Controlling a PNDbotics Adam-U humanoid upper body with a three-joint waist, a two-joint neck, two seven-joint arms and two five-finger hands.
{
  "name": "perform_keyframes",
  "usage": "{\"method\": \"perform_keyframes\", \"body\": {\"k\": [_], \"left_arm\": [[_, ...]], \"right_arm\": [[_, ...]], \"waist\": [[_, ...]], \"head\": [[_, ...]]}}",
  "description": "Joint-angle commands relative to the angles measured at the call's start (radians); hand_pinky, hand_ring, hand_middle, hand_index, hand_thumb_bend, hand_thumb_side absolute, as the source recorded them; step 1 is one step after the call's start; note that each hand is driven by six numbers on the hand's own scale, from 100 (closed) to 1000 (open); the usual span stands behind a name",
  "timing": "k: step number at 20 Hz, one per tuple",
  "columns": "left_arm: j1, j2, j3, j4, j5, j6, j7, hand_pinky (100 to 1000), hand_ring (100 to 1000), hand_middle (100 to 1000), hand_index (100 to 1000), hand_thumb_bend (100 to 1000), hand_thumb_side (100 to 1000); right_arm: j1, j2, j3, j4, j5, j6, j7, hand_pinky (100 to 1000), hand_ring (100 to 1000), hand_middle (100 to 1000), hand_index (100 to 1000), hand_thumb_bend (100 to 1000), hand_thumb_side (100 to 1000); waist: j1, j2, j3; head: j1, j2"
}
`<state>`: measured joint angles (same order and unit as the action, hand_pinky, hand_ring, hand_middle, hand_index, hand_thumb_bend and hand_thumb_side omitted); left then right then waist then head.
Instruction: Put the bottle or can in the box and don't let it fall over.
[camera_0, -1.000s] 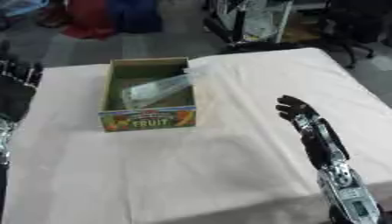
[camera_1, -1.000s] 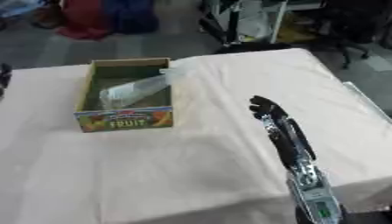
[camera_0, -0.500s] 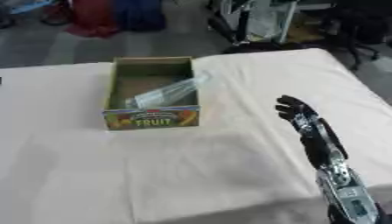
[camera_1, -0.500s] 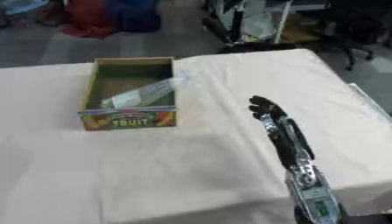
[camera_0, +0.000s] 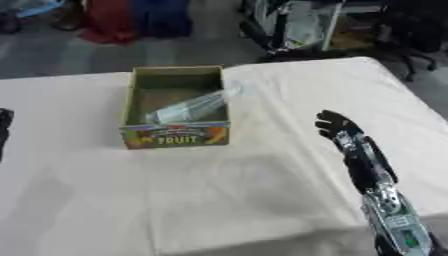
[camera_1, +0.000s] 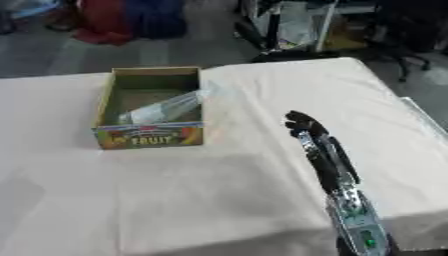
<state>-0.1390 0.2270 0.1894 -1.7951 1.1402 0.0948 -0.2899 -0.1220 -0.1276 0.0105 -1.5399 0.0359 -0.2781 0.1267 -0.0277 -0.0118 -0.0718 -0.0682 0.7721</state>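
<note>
Left eye view shows us the clear bottle (camera_0: 191, 106) lying tilted in the box (camera_0: 176, 136), upper left, neck over the rim. It looks light, thin-walled and slippery; we would grasp mid-body. Our right hand (camera_0: 337, 128) hovers empty, fingers relaxed; left hand (camera_0: 3, 125) barely shows, fingers unclear.

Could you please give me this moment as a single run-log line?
bottle: in box, leaning with its neck over the right wall | right hand: open, above table, holding nothing | left hand: at left edge, fingers unclear
</note>
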Motion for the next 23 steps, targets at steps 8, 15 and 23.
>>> {"method": "perform_keyframes", "body": {"k": [8,15,23], "left_arm": [[0.01,-0.009,-0.009,0.014,-0.076,0.011,0.055,100,145,419,925,578,1000],[0.012,-0.012,-0.01,0.013,-0.088,0.011,0.052,100,137,238,916,547,1000],[0.015,-0.015,-0.004,0.009,-0.102,-0.014,0.046,100,148,248,1000,594,1000]], "right_arm": [[-0.007,-0.021,-0.007,-0.012,0.002,-0.004,-0.005,907,872,843,880,100,826],[-0.007,-0.021,-0.008,-0.012,0.003,-0.003,-0.005,907,872,843,880,100,829],[-0.005,-0.022,-0.008,-0.012,0.004,-0.001,-0.006,907,873,843,880,100,831]], "waist": [[0.003,-0.009,-0.001],[0.003,-0.01,-0.001],[0.003,-0.01,0.001]], "head": [[0.0,-0.002],[0.001,-0.002],[0.007,-0.002]]}}
